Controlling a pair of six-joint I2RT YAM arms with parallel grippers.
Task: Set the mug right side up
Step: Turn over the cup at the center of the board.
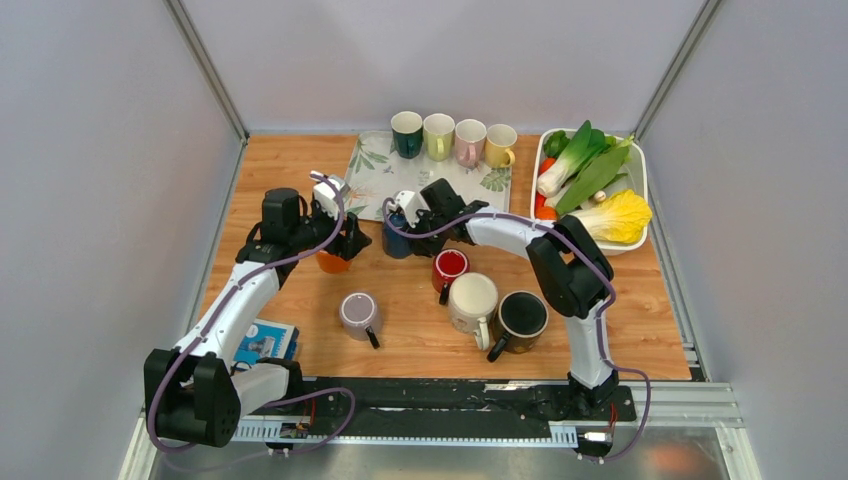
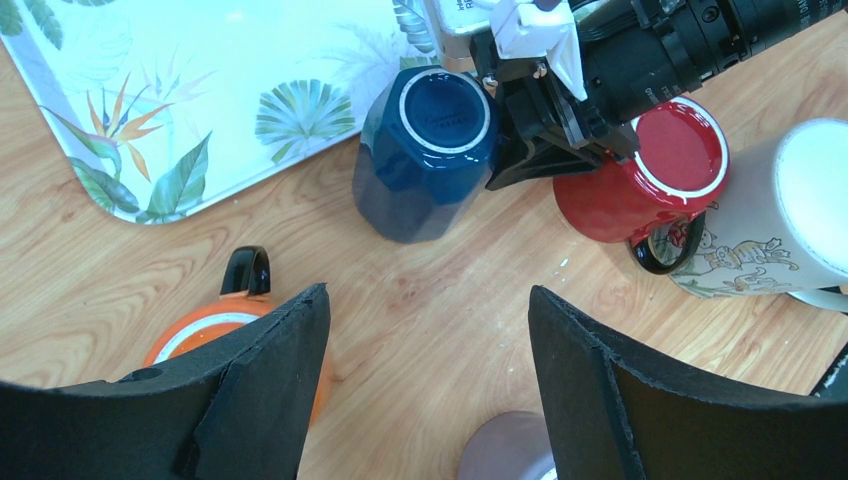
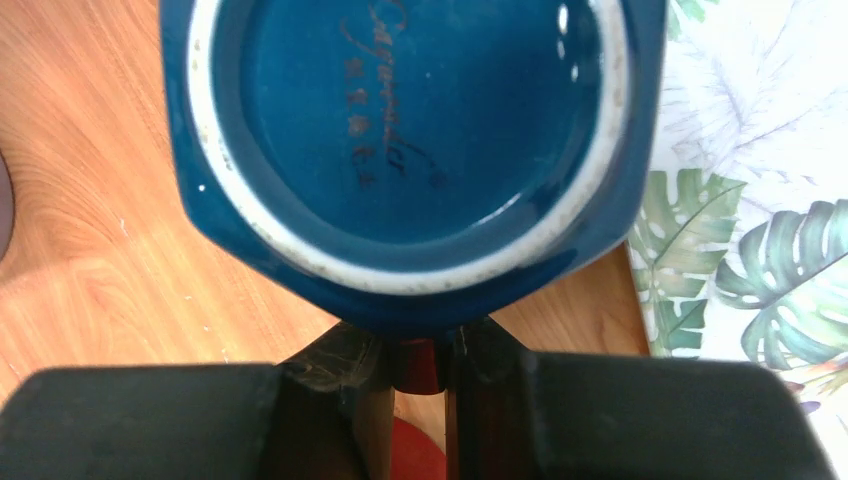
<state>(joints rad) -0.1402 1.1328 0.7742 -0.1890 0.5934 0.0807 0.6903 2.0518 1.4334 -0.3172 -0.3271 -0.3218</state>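
Note:
A dark blue mug (image 1: 397, 240) stands upside down at the tray's front edge, its base ring facing up (image 2: 437, 110), and it fills the right wrist view (image 3: 410, 150). My right gripper (image 1: 411, 228) is at the mug's right side (image 2: 530, 150). Its jaws (image 3: 418, 345) are nearly closed against the mug's lower wall, where the handle is hidden. My left gripper (image 1: 345, 243) is open and empty (image 2: 428, 300). It hovers to the left of the blue mug, by an orange mug (image 2: 200, 330) and behind a mauve mug (image 2: 505, 450).
A red mug (image 1: 449, 266), a cream mug (image 1: 472, 297) and a black mug (image 1: 522, 316) stand upside down right of centre. The leaf-print tray (image 1: 375, 165) holds several mugs at the back. A white bin of vegetables (image 1: 640, 160) is at the back right, and a book (image 1: 265, 340) at the front left.

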